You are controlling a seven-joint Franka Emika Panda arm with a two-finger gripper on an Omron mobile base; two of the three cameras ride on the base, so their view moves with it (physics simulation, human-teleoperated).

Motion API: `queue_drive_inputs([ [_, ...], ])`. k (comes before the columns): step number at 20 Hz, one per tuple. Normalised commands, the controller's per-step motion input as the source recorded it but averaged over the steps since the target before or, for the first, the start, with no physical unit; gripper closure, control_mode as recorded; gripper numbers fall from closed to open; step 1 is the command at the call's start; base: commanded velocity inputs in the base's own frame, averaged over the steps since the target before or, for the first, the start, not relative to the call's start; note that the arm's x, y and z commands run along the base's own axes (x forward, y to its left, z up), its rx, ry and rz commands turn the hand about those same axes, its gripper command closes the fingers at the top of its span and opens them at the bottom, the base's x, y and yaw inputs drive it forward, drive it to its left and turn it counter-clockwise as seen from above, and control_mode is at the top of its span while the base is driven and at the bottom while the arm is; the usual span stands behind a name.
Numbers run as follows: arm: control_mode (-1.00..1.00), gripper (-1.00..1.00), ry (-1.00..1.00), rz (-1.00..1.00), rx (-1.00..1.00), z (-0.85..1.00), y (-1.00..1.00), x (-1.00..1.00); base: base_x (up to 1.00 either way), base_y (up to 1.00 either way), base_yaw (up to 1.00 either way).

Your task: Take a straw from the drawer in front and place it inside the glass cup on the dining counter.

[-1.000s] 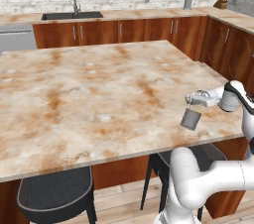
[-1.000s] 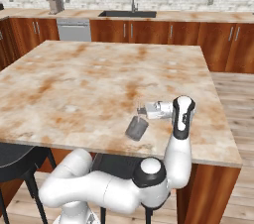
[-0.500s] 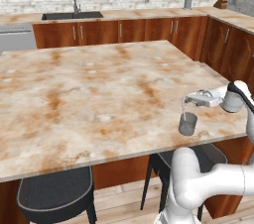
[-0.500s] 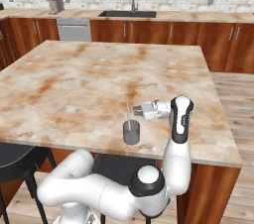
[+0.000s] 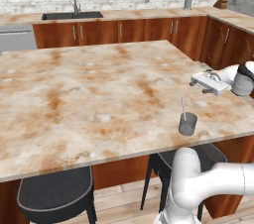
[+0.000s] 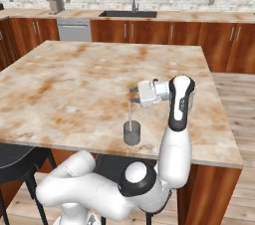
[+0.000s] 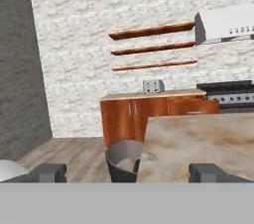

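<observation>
We see our gripper [image 5: 194, 82] held level above the dining counter [image 5: 99, 89], pointing sideways across the marble, its fingers spread apart with nothing between them; in the hand view the two dark fingertips [image 7: 49, 172] sit wide at the lower corners. In the right base view the gripper [image 6: 133, 94] hangs just above and slightly behind the glass cup [image 6: 132, 133].

The cup stands upright on the counter near its front edge, below the gripper and apart from it. In the left base view the glass cup [image 5: 187, 124] stands below and a little to the left of the fingers. The straw [image 5: 183, 108] stands inside it, leaning slightly, its upper end rising well above the rim; from the right we see the straw [image 6: 130, 115] reaching up towards the fingers without touching them.

Beyond the counter's far side run wooden cabinets with a sink [image 6: 128, 14].
</observation>
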Motion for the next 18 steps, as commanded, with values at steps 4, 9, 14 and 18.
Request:
queue_drive_inputs([
  [4,-1.00,-1.00,-0.64,0.00,-0.35,0.95,0.42,-0.98,0.00,0.00,0.00],
  [9,-1.00,-1.00,-0.73,0.00,-0.43,0.65,0.62,-1.00,0.00,0.00,0.00],
  [14,-1.00,-1.00,-0.60,-0.06,-0.43,0.22,0.80,-1.00,0.00,0.00,0.00],
  [18,-1.00,-1.00,-0.39,-0.08,-0.37,0.00,0.82,-0.96,0.00,0.00,0.00],
])
